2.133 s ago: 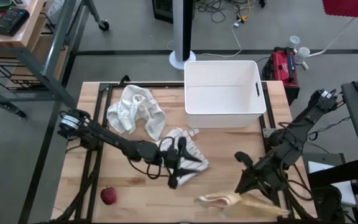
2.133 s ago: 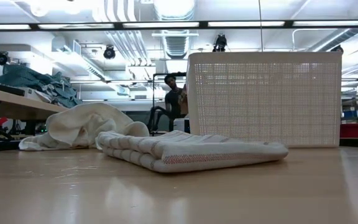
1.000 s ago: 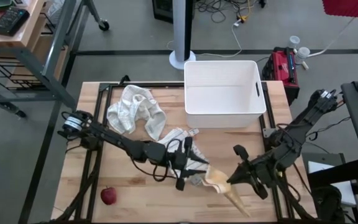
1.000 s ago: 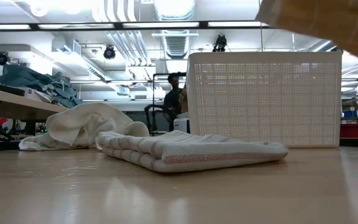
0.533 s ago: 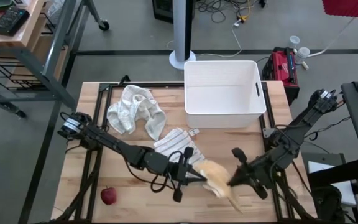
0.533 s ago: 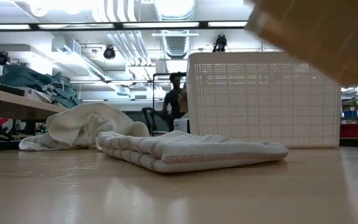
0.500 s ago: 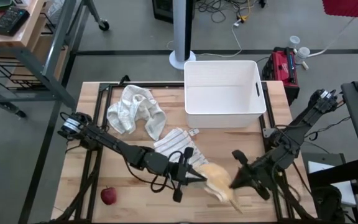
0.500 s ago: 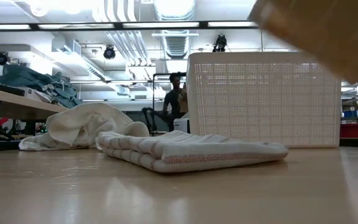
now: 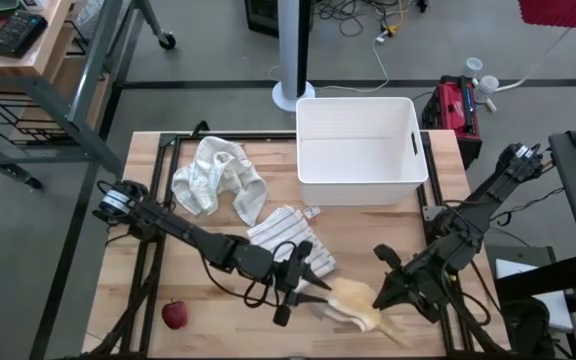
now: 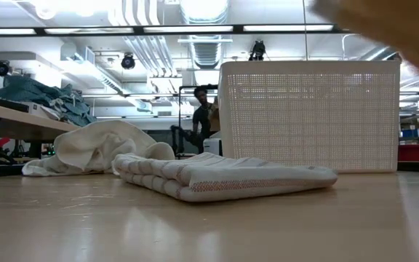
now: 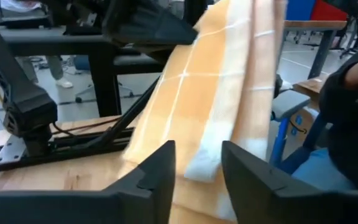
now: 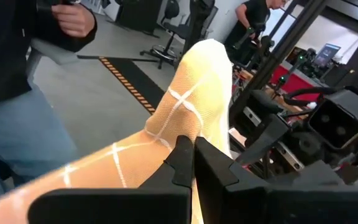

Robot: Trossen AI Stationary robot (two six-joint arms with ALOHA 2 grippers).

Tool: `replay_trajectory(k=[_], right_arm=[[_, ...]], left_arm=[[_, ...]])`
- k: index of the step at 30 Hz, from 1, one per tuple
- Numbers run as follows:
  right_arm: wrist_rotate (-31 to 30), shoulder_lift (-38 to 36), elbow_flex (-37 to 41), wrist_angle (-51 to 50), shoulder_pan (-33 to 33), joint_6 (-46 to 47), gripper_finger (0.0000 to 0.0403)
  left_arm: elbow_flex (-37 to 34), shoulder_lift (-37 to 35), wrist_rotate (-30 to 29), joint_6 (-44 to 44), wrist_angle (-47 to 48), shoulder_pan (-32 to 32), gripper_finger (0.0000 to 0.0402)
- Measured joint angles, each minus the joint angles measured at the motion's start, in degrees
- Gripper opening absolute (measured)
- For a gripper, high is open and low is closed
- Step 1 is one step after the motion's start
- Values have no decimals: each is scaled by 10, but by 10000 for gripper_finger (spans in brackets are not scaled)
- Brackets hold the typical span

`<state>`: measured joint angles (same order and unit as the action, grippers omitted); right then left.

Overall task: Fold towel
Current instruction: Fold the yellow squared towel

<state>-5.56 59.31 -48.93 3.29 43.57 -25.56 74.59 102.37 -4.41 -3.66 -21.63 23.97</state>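
Yellow towel (image 9: pixel 353 303) long axis across table, hanging.

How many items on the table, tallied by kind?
Towels: 3 (crumpled white towel, folded striped towel, yellow towel held up between the arms)
Bins: 1 (white bin)
Apples: 1 (red apple)
Total: 5

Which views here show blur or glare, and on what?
Low view: a soft tan smear, the yellow towel, blurs the upper right corner, and ceiling lights flare white. Left wrist view: the towel is soft with blur close to the lens. High view: evenly lit and sharp except for the blurred yellow towel, the white bin crisp.
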Motion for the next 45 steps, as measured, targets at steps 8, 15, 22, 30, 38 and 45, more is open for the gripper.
replay_trajectory(k=[8,15,22,30,38,45], right_arm=[[0,0,0,0,0,1,0],[-4,0,0,0,0,5,0],[-5,0,0,0,0,7,0],[-5,1,0,0,-1,16,0],[-47,1,9,-32,-1,31,0],[-101,0,21,-60,-1,9,0]], left_arm=[[-1,4,-1,-14,-3,-6,171],[-1,17,3,-21,-2,-7,165],[-2,32,7,-48,-2,-14,149],[-2,32,6,-3,-23,-20,87],[-2,30,-4,36,-20,-20,1],[-2,12,-53,48,8,-20,0]])
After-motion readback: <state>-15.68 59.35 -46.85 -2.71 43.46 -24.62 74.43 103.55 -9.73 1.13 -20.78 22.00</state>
